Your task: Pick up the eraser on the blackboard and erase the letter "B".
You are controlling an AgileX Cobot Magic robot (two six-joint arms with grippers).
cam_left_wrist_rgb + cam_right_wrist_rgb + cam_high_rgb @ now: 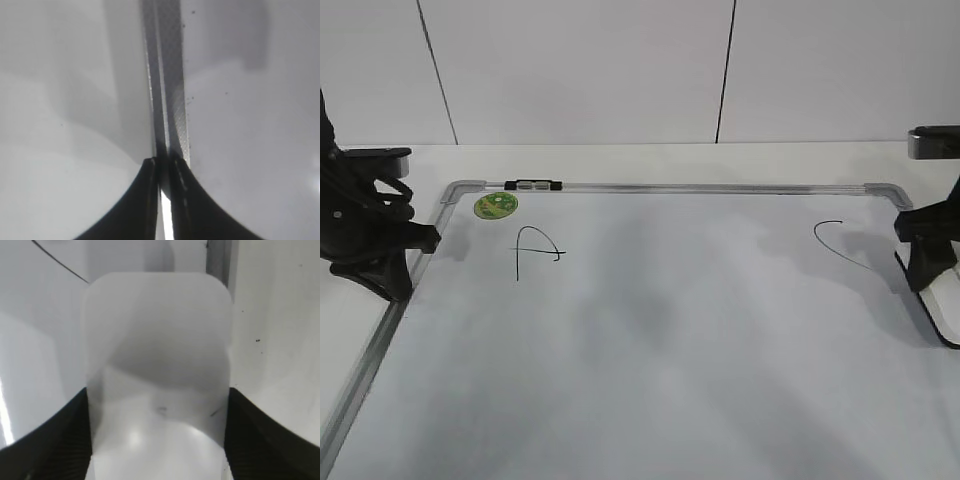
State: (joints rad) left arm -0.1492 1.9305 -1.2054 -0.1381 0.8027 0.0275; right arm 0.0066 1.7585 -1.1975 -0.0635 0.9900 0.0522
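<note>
The blackboard [650, 330] is a white board with a silver frame that lies flat on the table. No letter "B" shows on it; its middle is bare, with soft grey shadows. My right gripper [923, 265] is shut on the white eraser [932, 305] at the board's right edge, just right of the curved "C" [840, 245]. In the right wrist view the eraser [157, 340] fills the space between my jaws [157, 405]. My left gripper [420, 240] is shut, its tips over the left frame strip [167, 90] in the left wrist view [165, 167].
A black "A" [535, 252] is at the board's left. A round green sticker [495, 206] and a small black-and-silver clip [533, 185] sit at the far left corner. A white panelled wall stands behind the table.
</note>
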